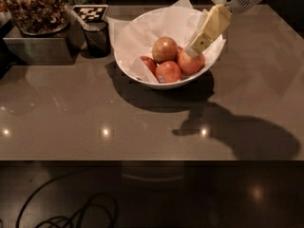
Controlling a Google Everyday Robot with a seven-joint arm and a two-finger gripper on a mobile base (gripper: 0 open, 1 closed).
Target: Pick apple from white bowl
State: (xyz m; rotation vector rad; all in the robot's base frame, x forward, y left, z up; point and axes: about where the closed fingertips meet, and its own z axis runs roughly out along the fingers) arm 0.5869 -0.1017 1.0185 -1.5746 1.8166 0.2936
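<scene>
The white bowl [124, 69], lined with crumpled white paper, stands at the back middle of the grey table. The pale pinkish-orange apple [190, 64] lies at the right inside it. A golden-brown apple [164, 48] and a deeper red apple with a sticker [168, 72] lie beside it. My gripper [194, 50] reaches from the upper right over the bowl, still above it. Its cream finger slants down-left, and its tip is above the pinkish-orange apple.
A small dark mesh cup [97, 38] stands left of the bowl. A metal box [38, 49] with a bowl of nuts [33, 6] sits at the far left. A checkered marker [90, 12] lies behind the cup. Cables [71, 213] lie on the floor below the table's front edge.
</scene>
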